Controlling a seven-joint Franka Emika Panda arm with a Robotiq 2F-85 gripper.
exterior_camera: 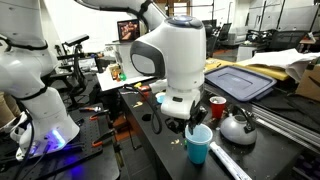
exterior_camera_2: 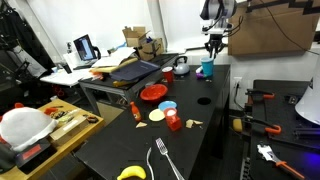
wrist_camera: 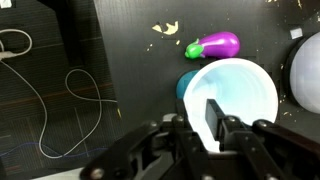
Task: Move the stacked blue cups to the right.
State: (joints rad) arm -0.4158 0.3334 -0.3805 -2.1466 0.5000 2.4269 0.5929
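Where the arm reaches down over the black table, we find the stacked blue cups standing upright directly under the gripper. In the wrist view, one finger hangs inside the open mouth and the other sits outside the wall at 9 o'clock, so the jaws straddle the rim; whether they press on it we cannot tell. How many cups are nested we cannot count. One purple toy eggplant lies at 11 o'clock of the rim, one white kettle at 3 o'clock, and one thin cable loops well apart at 9 o'clock. In an exterior view we count one red cup at 1 o'clock of the stacked blue cups, near the kettle. In an exterior view, one red bowl and one fork lie well apart from them.
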